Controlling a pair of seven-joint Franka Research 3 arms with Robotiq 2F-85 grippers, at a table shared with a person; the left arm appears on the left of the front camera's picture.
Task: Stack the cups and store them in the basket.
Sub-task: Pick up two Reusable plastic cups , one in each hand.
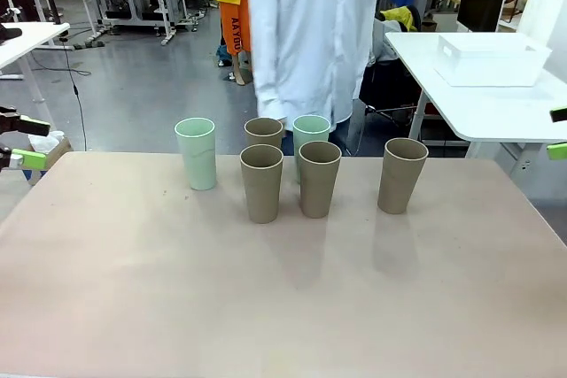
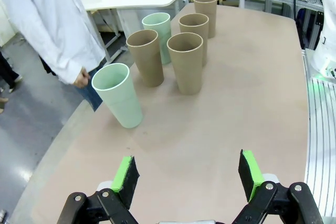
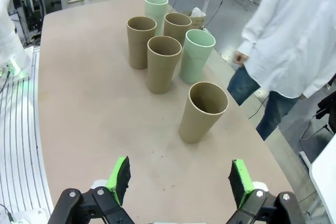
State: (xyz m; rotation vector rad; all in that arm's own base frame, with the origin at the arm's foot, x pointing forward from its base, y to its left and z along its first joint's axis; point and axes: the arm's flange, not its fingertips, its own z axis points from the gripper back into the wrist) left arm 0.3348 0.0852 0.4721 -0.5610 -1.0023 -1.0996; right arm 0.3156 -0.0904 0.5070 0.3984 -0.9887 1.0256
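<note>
six matte tapered cups [image 1: 261, 181], tan-brown and mint, unstacked
front view: lone tan cup [image 1: 403, 174] stands mouth-up, likely so it can nest; the other five left of it; white rectangular plastic basket [image 1: 490, 59] well behind it. left wrist view: left gripper [image 2: 189, 174] fingers wide, empty. right wrist view: right gripper [image 3: 178, 177] wide, empty.

Lettering, labels, brands, numbers, signs: none legible.
</note>
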